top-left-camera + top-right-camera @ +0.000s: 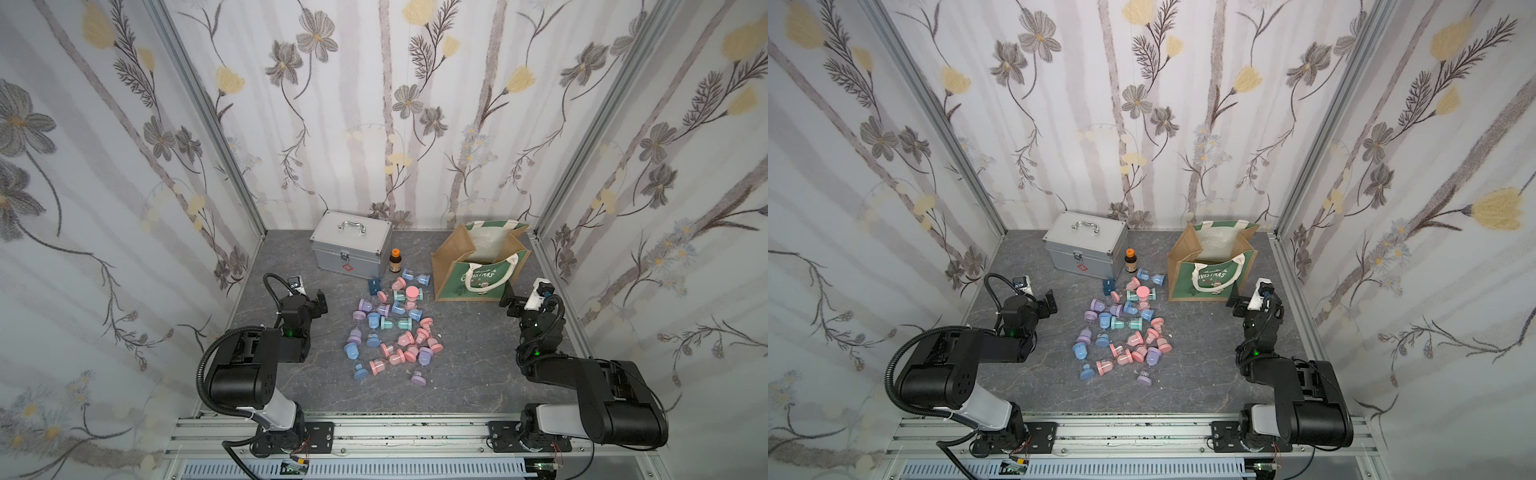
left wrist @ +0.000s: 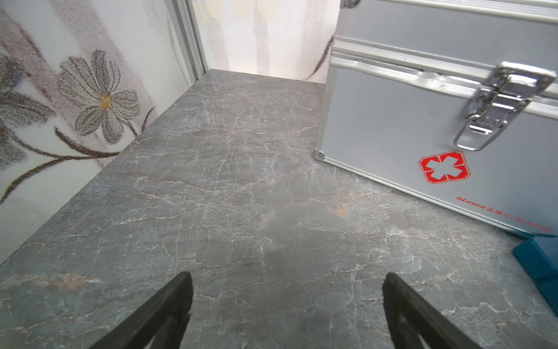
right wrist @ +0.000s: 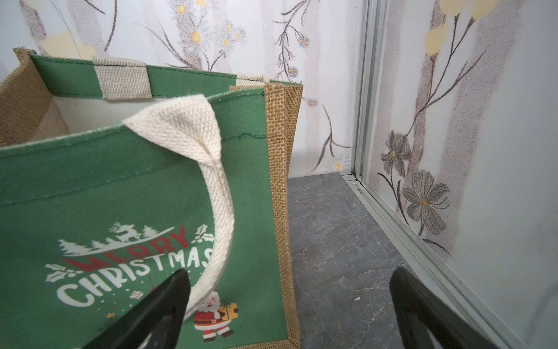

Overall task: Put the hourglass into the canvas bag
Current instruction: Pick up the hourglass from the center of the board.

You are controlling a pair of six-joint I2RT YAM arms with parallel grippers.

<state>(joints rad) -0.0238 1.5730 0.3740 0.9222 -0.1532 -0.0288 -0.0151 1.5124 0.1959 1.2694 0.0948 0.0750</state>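
Several small hourglasses (image 1: 390, 328) in pink, blue, purple and teal lie scattered mid-table in both top views; one pink hourglass (image 1: 1143, 292) stands upright at the far end of the heap. The canvas bag (image 1: 478, 282) (image 1: 1212, 282) stands open at the back right, green Christmas panel facing forward. My right gripper (image 1: 509, 303) (image 3: 290, 272) is open and empty just in front of the canvas bag's (image 3: 120, 196) near right corner. My left gripper (image 1: 318, 303) (image 2: 287, 275) is open and empty over bare table, left of the heap.
A silver metal case (image 1: 353, 249) (image 2: 422, 121) stands shut at the back left. A brown bottle (image 1: 395, 261) with an orange cap and a small dark blue box (image 1: 374, 286) sit beside it. Flowered walls enclose three sides; an aluminium rail (image 1: 374, 432) runs along the front.
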